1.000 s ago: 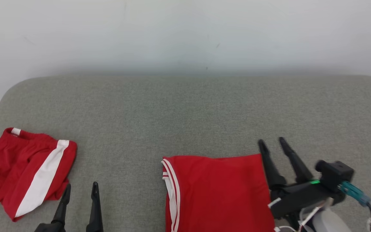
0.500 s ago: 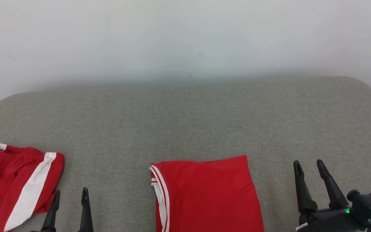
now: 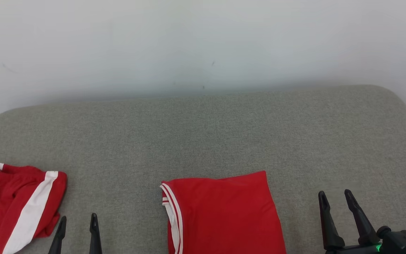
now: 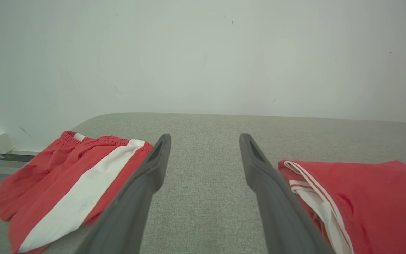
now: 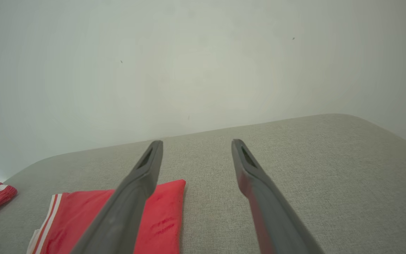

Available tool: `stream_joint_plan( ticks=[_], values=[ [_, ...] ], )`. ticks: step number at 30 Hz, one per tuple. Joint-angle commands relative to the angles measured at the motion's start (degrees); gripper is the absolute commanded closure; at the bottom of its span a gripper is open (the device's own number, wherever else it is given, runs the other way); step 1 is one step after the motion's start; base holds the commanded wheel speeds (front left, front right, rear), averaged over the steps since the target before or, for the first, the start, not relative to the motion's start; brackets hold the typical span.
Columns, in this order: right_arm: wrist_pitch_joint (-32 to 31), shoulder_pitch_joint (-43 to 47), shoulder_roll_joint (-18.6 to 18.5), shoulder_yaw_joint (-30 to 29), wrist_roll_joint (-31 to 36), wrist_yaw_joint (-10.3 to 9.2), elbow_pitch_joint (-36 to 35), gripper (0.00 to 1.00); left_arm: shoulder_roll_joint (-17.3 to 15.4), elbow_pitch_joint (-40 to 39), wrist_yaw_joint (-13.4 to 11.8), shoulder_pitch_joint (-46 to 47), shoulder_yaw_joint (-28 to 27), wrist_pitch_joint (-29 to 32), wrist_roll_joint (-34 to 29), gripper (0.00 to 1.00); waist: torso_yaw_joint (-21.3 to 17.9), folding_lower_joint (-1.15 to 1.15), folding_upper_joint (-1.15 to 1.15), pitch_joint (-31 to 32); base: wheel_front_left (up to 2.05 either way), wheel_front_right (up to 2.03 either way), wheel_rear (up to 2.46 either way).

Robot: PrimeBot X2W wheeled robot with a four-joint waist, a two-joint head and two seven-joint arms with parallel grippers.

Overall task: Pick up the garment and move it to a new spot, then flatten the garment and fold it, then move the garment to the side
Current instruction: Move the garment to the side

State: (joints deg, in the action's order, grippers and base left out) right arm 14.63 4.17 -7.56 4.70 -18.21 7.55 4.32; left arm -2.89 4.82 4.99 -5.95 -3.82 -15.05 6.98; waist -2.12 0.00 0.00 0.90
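Note:
A red garment (image 3: 224, 213) with white trim lies folded flat on the grey cushion, at the bottom centre of the head view; it also shows as a red garment (image 4: 361, 201) and a red garment (image 5: 160, 218) in the wrist views. My left gripper (image 3: 78, 221) stands open at the lower left, between that garment and red shorts with a white stripe (image 3: 16, 204). My right gripper (image 3: 335, 197) is open to the right of the folded garment, apart from it. Both grippers (image 4: 204, 139) (image 5: 196, 144) hold nothing.
The grey cushioned surface (image 3: 203, 134) stretches back to a white wall. Its rounded corners show at the far left and far right. The red shorts (image 4: 65, 180) lie crumpled near the left edge.
The head view has shifted, so everything sits lower and further left in the picture. My right gripper has drawn away from the folded garment's right edge, to the right and nearer me.

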Motion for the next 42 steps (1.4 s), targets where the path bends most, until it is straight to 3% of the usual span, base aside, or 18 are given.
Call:
stream_joint_plan(
  ticks=[1,28,35,42],
  values=[
    [0.11,0.69,0.05,0.12,0.28,-0.13,-0.18,0.00,0.01,-0.21,-0.15,-0.87,0.14,-0.17,-0.03,0.00,0.17,0.00,0.00,0.08,0.00,0.00,0.00],
    [0.52,-0.50,0.39,1.56,-0.09,-0.13,1.94,0.00,-0.39,-1.91,1.67,-2.45,1.49,-0.17,0.19,0.00,1.29,0.00,0.00,0.18,0.00,0.00,0.00],
    [-1.64,-4.54,-1.17,4.14,-0.61,-0.13,4.06,0.00,-0.28,-1.67,1.48,-2.00,1.80,-0.17,-0.01,0.00,1.50,0.00,0.00,-0.52,0.00,0.00,0.00],
    [-6.52,-11.88,-2.53,7.08,-1.78,-0.13,11.00,0.00,-0.16,-1.45,1.45,-0.58,3.06,-0.17,-0.25,0.00,3.50,0.00,0.00,-2.30,0.00,0.00,0.00]
  ],
)
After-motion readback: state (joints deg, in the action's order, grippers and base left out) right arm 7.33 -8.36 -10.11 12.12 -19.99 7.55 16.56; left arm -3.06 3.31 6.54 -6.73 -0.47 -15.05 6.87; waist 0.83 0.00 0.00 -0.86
